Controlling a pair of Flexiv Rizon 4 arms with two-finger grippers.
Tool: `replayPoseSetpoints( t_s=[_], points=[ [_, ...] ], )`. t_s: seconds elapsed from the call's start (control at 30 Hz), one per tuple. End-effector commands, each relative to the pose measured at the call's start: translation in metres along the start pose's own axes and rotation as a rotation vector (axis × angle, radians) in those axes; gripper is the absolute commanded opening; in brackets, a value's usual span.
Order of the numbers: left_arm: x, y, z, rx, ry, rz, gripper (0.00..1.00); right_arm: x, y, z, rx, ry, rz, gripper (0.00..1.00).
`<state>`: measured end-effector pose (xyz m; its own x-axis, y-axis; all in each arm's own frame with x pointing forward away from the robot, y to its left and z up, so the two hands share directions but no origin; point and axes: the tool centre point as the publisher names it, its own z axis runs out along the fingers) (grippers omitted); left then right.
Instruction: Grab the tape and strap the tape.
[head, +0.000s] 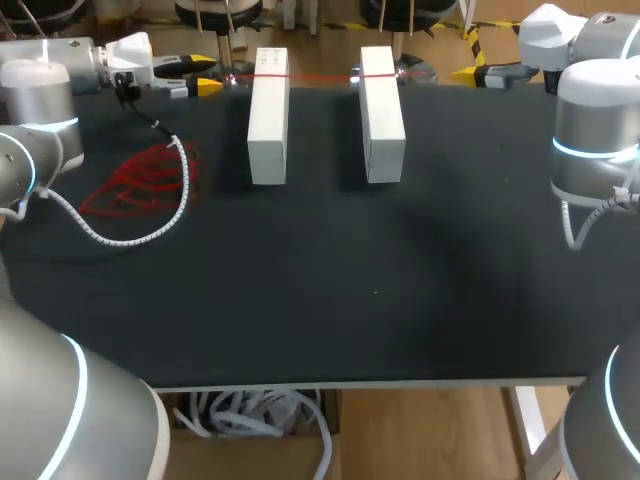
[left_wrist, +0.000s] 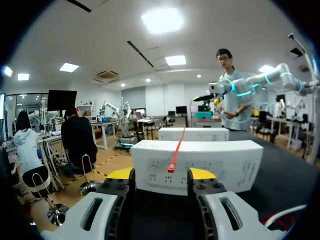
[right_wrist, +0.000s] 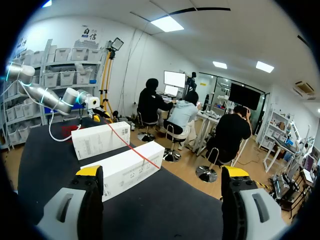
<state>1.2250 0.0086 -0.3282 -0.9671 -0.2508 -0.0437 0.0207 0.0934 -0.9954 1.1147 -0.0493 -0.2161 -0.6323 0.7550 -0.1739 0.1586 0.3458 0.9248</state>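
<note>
The red tape (head: 320, 76) is being carried across the far ends of both white boxes (head: 268, 115), toward twelve o'clock on the table (head: 350, 300). Nothing is being gripped. The left gripper (head: 200, 77), at ten o'clock, is being closed, with the tape's end between its untouching fingers. The right gripper (right_wrist: 162, 172), at two o'clock, is being held wide. The strapping is being judged nearly finished, with only pressing the ends down left.

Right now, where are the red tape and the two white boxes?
red tape (head: 320, 76), head view, stretch between the boxes.
left white box (head: 268, 115), head view, top face.
right white box (head: 382, 110), head view, top face.
</note>
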Motion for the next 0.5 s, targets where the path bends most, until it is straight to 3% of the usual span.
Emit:
replayPoseSetpoints(
  t_s=[0.03,0.23,0.5],
  points=[
    [-0.011,0.007,0.005,0.027,0.228,-0.001,0.36,0.000,0.000,0.000,-0.002,0.000,0.000,1.00],
    [-0.005,0.007,0.009,0.021,0.235,-0.005,0.20,0.000,0.000,0.000,-0.002,0.000,0.000,1.00],
    [0.000,0.008,0.014,0.021,0.247,-0.011,0.22,0.000,0.000,0.000,-0.002,0.000,0.000,1.00]
  ],
)
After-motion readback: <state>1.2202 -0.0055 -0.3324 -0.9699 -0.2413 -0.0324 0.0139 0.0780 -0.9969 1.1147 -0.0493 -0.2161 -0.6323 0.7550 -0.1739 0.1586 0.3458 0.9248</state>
